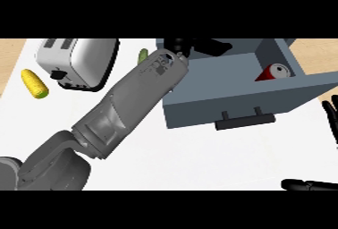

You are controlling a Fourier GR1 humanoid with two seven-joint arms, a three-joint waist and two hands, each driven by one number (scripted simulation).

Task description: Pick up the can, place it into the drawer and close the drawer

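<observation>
A red can (274,73) with a silver top lies tilted inside the open blue-grey drawer (198,96), against its right wall. The drawer's dark handle (246,120) faces me. My left forearm runs from the lower left up to the drawer's far left corner, where my left hand (182,45) sits at the rim, partly cut off by the view's top. It is well apart from the can. My right hand (329,115) rests open at the right edge, to the right of the drawer, holding nothing.
A white toaster (76,62) stands at the back left. A yellow corn cob (34,83) lies left of it, on the white counter (198,156). A small green item (142,55) shows between the toaster and my left forearm.
</observation>
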